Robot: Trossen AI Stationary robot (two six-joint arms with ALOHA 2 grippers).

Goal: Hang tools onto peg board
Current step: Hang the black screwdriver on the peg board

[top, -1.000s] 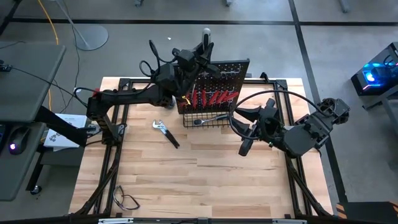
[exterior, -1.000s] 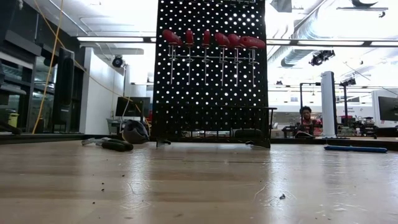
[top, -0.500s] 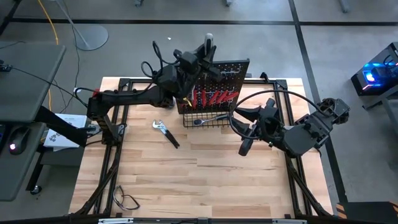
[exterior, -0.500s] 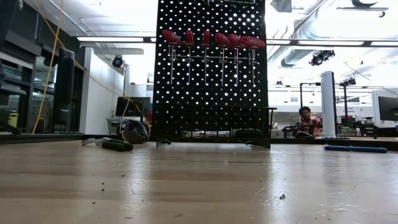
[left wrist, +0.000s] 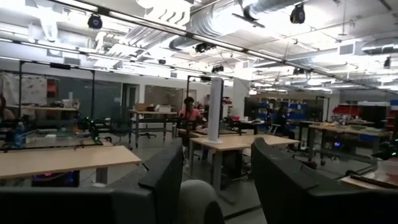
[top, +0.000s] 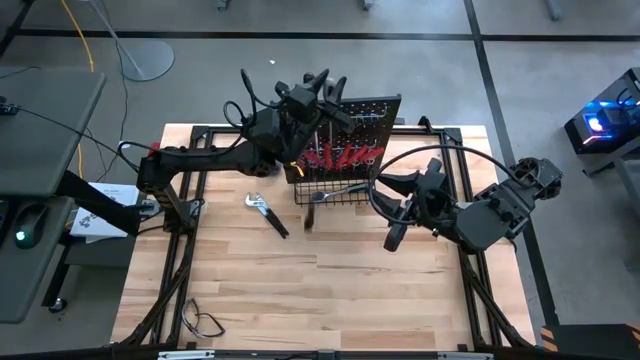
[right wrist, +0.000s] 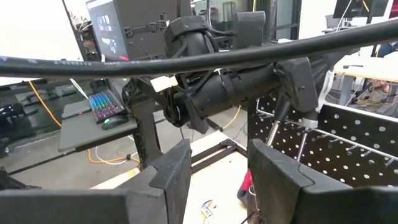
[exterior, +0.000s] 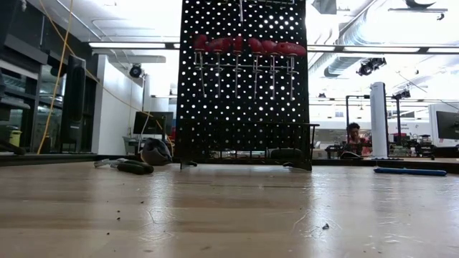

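Change: left gripper (top: 328, 88) above top edge of peg board (top: 352, 118), fingers spread wider than a second ago; pale handle seen between them earlier now lower in high view, a rounded grey knob (left wrist: 198, 204) low between fingers in left wrist view.
Change 2: leftmost red-handled screwdrivers (exterior: 215, 44) now bunched and tilted, earlier hanging evenly; a dark tool (top: 309, 215) now in front of wire basket (top: 335, 197), not there before.
Right gripper: (top: 391, 240) over table right of basket, unmoved, jaws parted, holding nothing.
Table tools: pliers (top: 267, 212) with black handles flat on wood, left of basket, well apart from board.
Basket: at board's base, silver wrench (top: 335, 189) lying inside.
Peg board: black, upright at far edge of table, rows of small holes; red handles in a row across upper part, shafts pointing down.
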